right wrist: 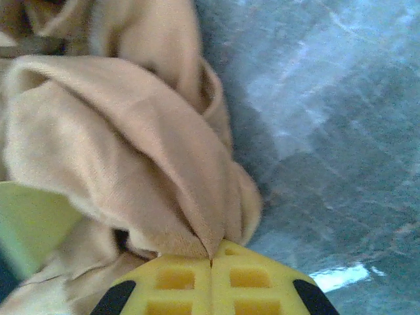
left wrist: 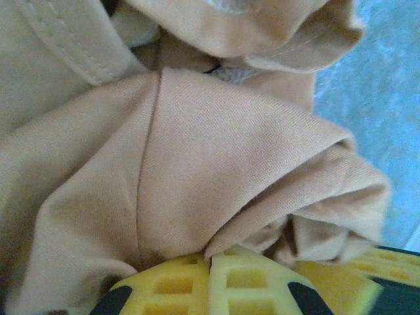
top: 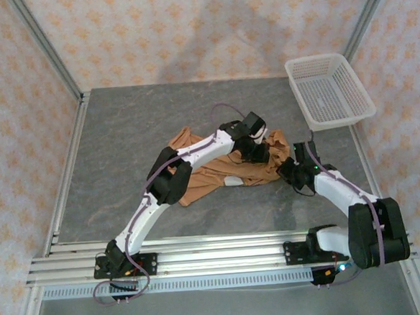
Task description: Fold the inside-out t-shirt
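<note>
The left hand (left wrist: 210,264) and right hand (right wrist: 211,261) each clench t-shirt (top: 213,180) folds directly ahead; limp, light cloth, likely best gripped by hems.

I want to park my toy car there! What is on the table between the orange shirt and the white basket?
Nothing. In the top view, the grey table is bare between the t-shirt and the basket.

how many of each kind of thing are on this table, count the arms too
t-shirt: 1
basket: 1
robot arms: 2 (left arm, right arm)
total: 4
</note>
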Robot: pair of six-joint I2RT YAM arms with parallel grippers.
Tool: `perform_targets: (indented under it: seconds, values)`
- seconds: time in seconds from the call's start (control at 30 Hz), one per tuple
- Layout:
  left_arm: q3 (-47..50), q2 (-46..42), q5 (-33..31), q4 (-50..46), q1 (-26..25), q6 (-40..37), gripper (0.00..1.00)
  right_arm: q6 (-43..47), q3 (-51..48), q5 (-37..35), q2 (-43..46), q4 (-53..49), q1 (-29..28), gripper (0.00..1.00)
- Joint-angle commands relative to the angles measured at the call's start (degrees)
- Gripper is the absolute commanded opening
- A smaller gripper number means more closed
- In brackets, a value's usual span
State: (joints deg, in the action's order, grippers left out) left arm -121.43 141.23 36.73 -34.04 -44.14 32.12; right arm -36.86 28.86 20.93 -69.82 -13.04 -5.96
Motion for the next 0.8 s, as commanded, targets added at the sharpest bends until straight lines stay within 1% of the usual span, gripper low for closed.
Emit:
perform_targets:
  seconds: [0.0,0.1,0.2,0.3,0.37,0.4,0.43,0.5,0.57,0.6,0.67,0.77]
  values:
    - [0.3,-8.1,4.9,7.6,2.1,6.0,0.0,-1.3,-2.4,-4.0,-1.0,-0.8,1.7,0.0]
    - [3.2,-10.1,6.8,11.1,2.7,7.6,0.0,-1.5,-2.6,-5.4,-0.4,-2.5,2.2,0.0]
    - [6.6,-10.1,7.9,13.2,2.8,8.4,0.0,-1.5,-2.1,-5.4,0.1,-3.8,2.2,0.0]
    - [11.8,-10.6,8.0,17.6,3.2,10.3,0.0,-0.9,-0.5,-5.1,0.4,-6.3,2.2,0.0]
    - [13.7,-10.5,7.7,18.7,3.2,10.5,0.0,-0.3,0.7,-3.8,1.2,-7.9,2.2,0.0]
    - [14.1,-10.3,7.7,18.8,3.2,10.5,0.0,-0.1,1.7,-3.0,1.8,-9.4,2.2,0.01]
    - [14.3,-10.1,7.5,18.8,3.1,10.4,0.0,0.1,2.7,-2.4,1.7,-10.9,2.1,0.05]
    - [14.5,-9.3,7.4,18.2,3.1,9.9,0.0,0.3,5.0,-1.5,6.0,-13.7,1.8,0.13]
    - [14.5,-8.6,7.4,17.8,3.1,9.6,0.0,0.4,7.0,-1.0,8.4,-16.0,1.4,0.15]
    - [14.7,-8.5,7.3,17.7,3.1,9.5,0.0,0.2,8.0,-0.8,9.2,-16.7,1.0,0.15]
    - [15.3,-8.8,7.0,17.9,3.1,9.5,0.0,-0.4,9.2,0.0,9.7,-16.6,-0.2,0.1]
    - [15.7,-9.3,6.8,18.1,3.1,9.5,0.0,-1.4,9.9,0.0,8.0,-14.0,-2.7,0.03]
